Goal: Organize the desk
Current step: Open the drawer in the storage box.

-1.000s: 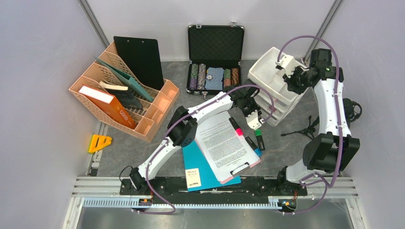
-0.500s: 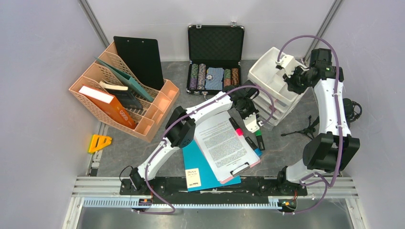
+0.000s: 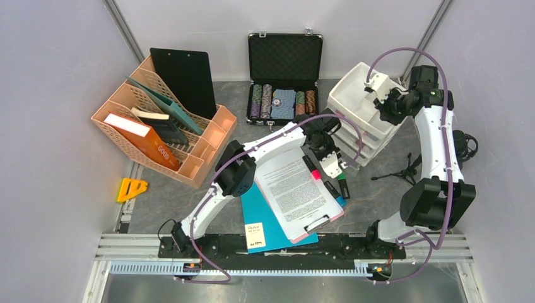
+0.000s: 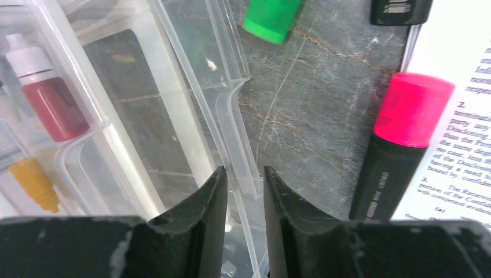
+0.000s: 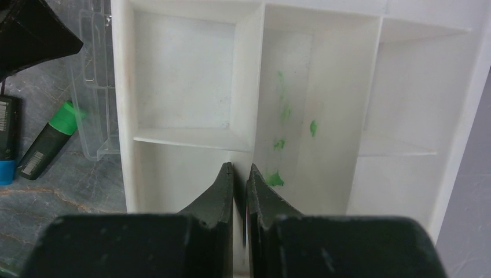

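The desk (image 3: 164,196) is a dark grey mottled tabletop, also seen in the left wrist view (image 4: 301,104). My left gripper (image 3: 332,165) (image 4: 245,171) is opening around the front lip of a clear drawer (image 4: 191,75) pulled out of the white drawer unit (image 3: 363,104). The drawer above holds a red bottle (image 4: 46,98) and a yellow bottle (image 4: 32,182). A pink highlighter (image 4: 405,133) and a green highlighter (image 4: 269,17) lie just beside it. My right gripper (image 3: 383,82) (image 5: 240,167) is shut on a divider wall of the unit's white top tray (image 5: 185,75).
A clipboard with a printed sheet (image 3: 296,189) lies on a teal folder (image 3: 262,214) at front centre. An orange file rack (image 3: 161,126) stands back left, an open black chip case (image 3: 284,69) at the back, a small black tripod (image 3: 400,172) at the right, and a yellow object (image 3: 131,188) at the left.
My left gripper has shifted a little toward the near edge at the clear drawer's front. The right arm has hardly moved.
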Robot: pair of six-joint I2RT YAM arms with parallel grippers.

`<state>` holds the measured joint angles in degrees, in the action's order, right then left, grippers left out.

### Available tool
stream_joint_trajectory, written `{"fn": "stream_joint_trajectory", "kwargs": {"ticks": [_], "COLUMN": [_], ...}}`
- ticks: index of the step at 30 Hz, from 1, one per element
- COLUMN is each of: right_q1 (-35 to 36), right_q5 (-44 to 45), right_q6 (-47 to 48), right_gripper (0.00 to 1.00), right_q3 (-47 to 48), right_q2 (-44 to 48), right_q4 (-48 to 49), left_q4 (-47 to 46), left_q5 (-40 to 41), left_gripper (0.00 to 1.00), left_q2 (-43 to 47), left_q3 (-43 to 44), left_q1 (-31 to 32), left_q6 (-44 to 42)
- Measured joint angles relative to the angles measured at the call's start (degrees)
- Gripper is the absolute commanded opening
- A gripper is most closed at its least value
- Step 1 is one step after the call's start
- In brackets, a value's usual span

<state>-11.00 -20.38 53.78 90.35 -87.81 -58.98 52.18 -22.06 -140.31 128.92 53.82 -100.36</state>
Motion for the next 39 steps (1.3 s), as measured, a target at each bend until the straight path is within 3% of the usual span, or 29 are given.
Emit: {"fn": "stream_joint_trajectory", "kwargs": {"ticks": [4, 9, 13, 23, 32, 39], "right_q1": [0.0, 0.0, 0.0, -0.8, -1.5, -2.3], "right_q5": [0.0, 0.0, 0.0, 2.7, 4.1, 3.3], "right_q6": [-0.3, -0.9, -1.3, -1.4, -1.6, -3.0], "right_gripper": [0.0, 0.01, 0.08, 0.38, 0.45, 0.53], "right_q3": [-0.2, -0.1, 0.0, 0.5, 3.0, 10.9], "right_q2": [0.1, 0.0, 0.0, -0.8, -1.3, -2.7], "right_q4": [0.3, 0.5, 0.4, 0.0, -2.8, -7.3], "left_q4": [0.6, 1.6, 1.5, -2.2, -10.6, -14.7], "left_q5": [0.0, 0.2, 0.2, 1.1, 2.9, 4.4], "left_gripper": [0.37, 0.49, 0.62, 0.75, 0.87, 1.0], "left_q2": [1.1, 2.3, 2.6, 3.5, 9.2, 11.8], "left_q3": [-1.4, -3.0, -3.8, -6.3, -10.9, -11.6], "left_q1": [0.1, 0.2, 0.3, 0.7, 0.7, 0.7], "left_q6": [1.2, 2.5, 4.6, 13.9, 21.8, 25.1]}}
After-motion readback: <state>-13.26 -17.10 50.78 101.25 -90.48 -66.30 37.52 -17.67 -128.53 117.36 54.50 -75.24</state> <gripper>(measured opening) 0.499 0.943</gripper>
